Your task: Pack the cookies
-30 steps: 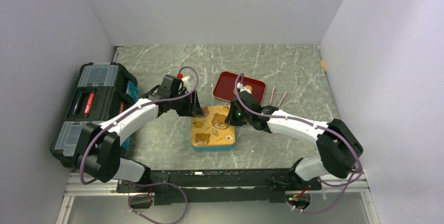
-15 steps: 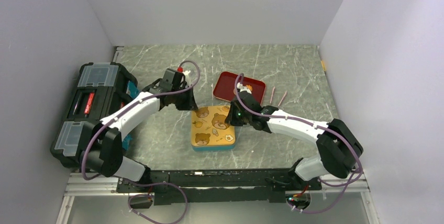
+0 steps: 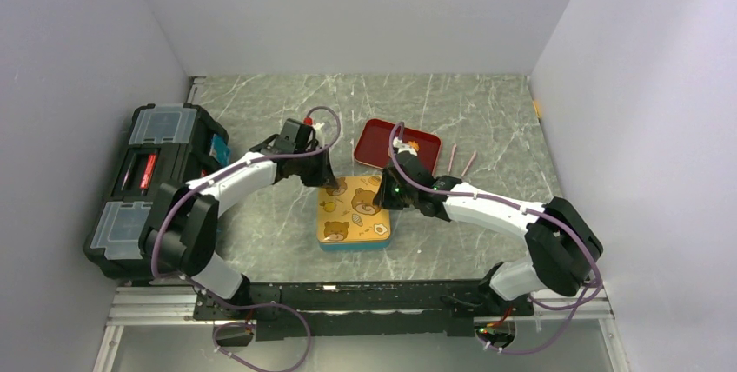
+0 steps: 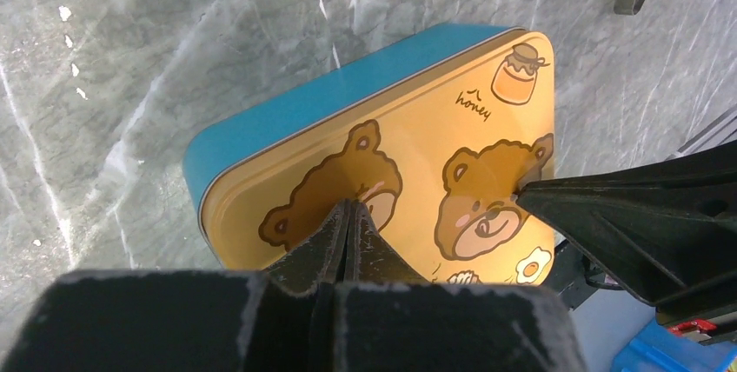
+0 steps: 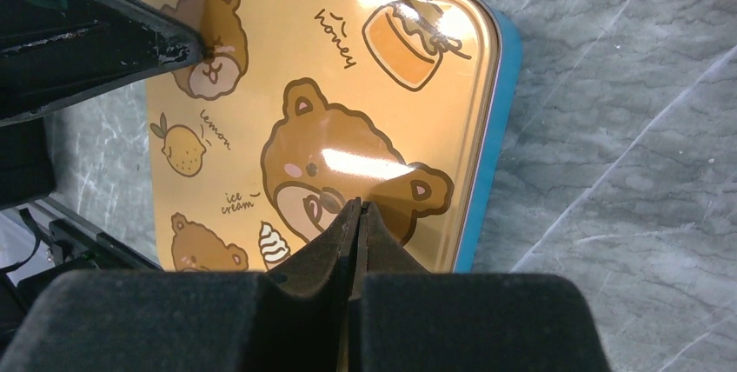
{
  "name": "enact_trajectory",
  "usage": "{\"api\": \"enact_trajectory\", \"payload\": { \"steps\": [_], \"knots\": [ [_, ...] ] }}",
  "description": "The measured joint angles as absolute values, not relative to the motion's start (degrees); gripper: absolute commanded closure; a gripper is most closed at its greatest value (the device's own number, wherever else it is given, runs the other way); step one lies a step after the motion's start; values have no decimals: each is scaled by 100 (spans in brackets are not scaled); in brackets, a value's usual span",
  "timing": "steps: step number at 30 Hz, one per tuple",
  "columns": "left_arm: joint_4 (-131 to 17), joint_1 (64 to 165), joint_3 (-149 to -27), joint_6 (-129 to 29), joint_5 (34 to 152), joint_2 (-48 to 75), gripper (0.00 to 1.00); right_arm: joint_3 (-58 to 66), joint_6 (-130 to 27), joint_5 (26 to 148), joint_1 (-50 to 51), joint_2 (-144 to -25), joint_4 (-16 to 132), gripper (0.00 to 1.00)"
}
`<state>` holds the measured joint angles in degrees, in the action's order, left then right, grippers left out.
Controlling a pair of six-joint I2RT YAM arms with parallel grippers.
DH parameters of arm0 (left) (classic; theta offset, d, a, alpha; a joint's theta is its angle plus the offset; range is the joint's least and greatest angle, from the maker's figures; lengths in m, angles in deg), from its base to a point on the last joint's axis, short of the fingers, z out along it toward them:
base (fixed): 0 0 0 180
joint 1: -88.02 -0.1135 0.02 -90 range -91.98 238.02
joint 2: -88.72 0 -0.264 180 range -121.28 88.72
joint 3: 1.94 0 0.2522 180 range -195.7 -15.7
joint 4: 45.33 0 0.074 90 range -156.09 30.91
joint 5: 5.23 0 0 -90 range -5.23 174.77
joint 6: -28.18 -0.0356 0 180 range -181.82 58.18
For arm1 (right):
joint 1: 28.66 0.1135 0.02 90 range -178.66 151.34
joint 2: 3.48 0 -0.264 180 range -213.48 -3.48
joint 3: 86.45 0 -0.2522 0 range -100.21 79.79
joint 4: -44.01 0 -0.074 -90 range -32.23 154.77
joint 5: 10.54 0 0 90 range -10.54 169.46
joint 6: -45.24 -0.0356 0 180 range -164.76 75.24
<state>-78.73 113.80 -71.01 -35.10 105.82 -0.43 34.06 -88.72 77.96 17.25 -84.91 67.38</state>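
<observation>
Of the cookies, only a possible trace: a small orange piece at the right end of a dark-red rectangular tray, too small to tell its shape. Cannot tell whether any lie inside the tin.

Just in front of the tray, a teal square tin with a glossy golden lid printed with brown bears, a honey jar, a lemon and an ice cream; lid down flat on the tin.

Left gripper, fingers pressed together with nothing between them, tip down at a bear's head near the lid's far left corner. Right gripper, likewise closed and empty, tip at the big bear on the lid's right side. Tips at or just above the lid; contact not certain.

Right of the tray, thin pink tongs flat on the grey-green marbled table. At the far left, a black toolbox with teal trim and clear lid compartments.
</observation>
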Motion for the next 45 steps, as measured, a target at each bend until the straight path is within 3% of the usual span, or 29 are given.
{"api": "enact_trajectory", "payload": {
  "steps": [10, 13, 19, 22, 30, 35, 36, 37, 40, 41, 45],
  "knots": [
    [-8015, 11419, -7103, -3523, 10480, 86, 100, 3403, -8872, 7794, 1729, -8491, 6740, 98],
    [-8306, 11421, -7103, -3571, 10353, 239, 93, 3371, -8861, 7792, 1729, -8487, 6810, 95],
    [-8793, 11428, -7236, -3693, 10217, 740, 79, 3331, -8746, 7689, 1729, -8270, 7188, 64],
    [-8892, 11428, -7376, -3763, 10220, 1063, 73, 3275, -8641, 7667, 1729, -8071, 7334, 57],
    [-9102, 11432, -7487, -3870, 10078, 2191, 53, 3198, -8321, 7407, 1729, -7136, 7527, 28],
    [-9198, 11432, -7485, -3929, 9839, 2903, 43, 3198, -8099, 7012, 1729, -6412, 7732, 18],
    [-9204, 11432, -7483, -3960, 9798, 3043, 41, 3198, -8070, 6937, 1729, -6303, 7785, 14],
    [-9204, 11432, -7472, -3982, 9739, 3194, 39, 3205, -8011, 6826, 1729, -6124, 7872, 2],
    [-9191, 11432, -7334, -4034, 9544, 3745, 28, 3253, -7924, 6620, 1729, -5770, 8008, 0],
    [-9196, 11432, -7262, -4056, 9490, 3944, 4, 3294, -7884, 6559, 1729, -5608, 8064, 0],
    [-9237, 11432, -6987, -4146, 9232, 4661, 1, 3489, -7814, 6325, 1729, -4987, 8237, 0]
  ]
}}
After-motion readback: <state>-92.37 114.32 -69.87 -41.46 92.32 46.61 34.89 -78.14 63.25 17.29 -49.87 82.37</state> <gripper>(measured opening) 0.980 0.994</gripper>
